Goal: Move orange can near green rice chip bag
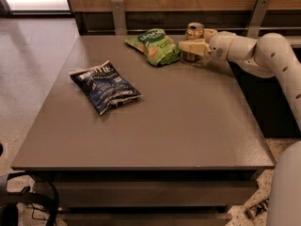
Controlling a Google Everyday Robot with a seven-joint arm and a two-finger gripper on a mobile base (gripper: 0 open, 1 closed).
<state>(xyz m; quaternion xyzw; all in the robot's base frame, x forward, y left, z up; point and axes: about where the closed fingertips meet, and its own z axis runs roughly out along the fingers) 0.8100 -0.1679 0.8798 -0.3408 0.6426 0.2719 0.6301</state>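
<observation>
The orange can (194, 33) stands upright at the far right of the table, just right of the green rice chip bag (155, 46), with a small gap between them. My gripper (190, 44) reaches in from the right and is open around the orange can, one cream finger (192, 46) across its front. The can's lower half is hidden behind that finger.
A larger dark blue chip bag (105, 86) lies on the left middle of the grey table (178, 126). A wooden wall with metal brackets (118, 14) runs behind the table's far edge. My white arm (268, 55) spans the right side.
</observation>
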